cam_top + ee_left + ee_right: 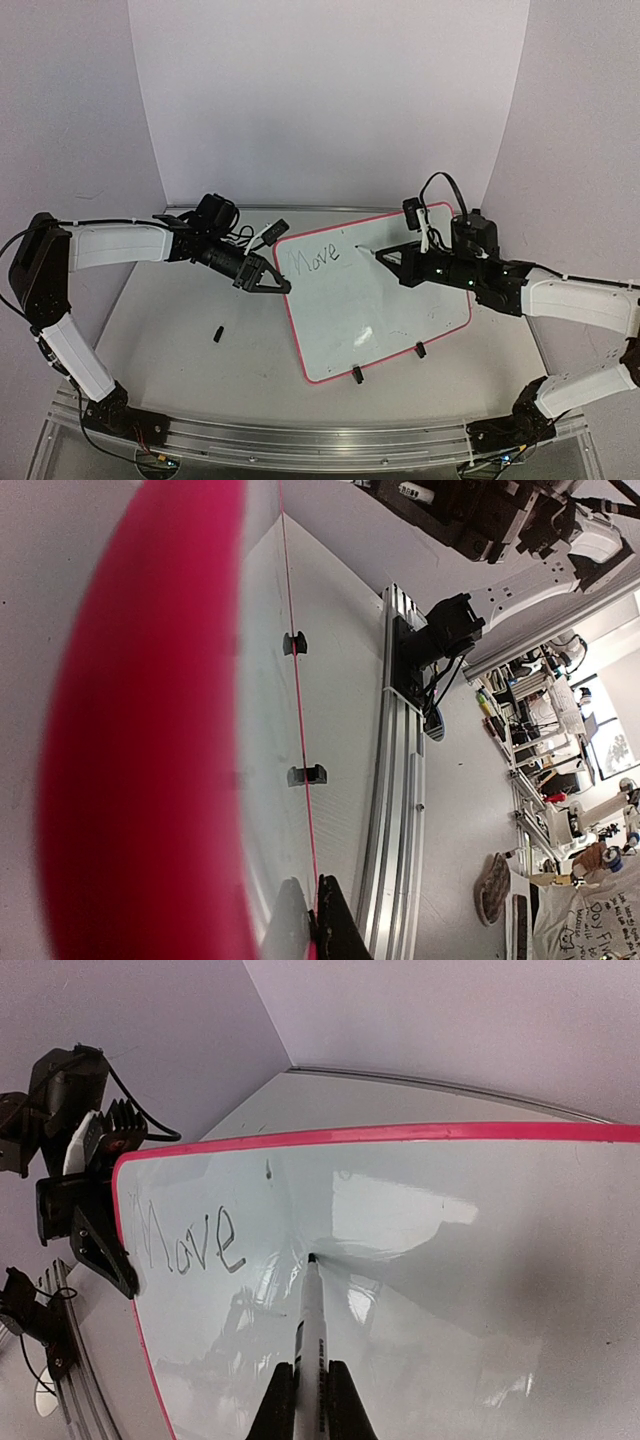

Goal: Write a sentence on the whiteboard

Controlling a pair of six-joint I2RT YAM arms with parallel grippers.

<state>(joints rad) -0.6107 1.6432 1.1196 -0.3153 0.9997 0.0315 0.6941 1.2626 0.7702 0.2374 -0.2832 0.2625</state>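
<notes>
Right pincer pinches the marker, long axis pointing left, tip touching the whiteboard on the worktop just right of the sentence, which reads only "Move"; left pincer meets the board's left rim, grip not determinable.

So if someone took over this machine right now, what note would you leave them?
Left end effector: shut on the left edge of the large white board with the pink-red rim, which stands tilted on the table.
Right end effector: shut on a slim pale marker pen with a black tip, tip touching the board just right of the writing.
Done: the black handwritten word "Move".
Left: the rest of the sentence.
</notes>
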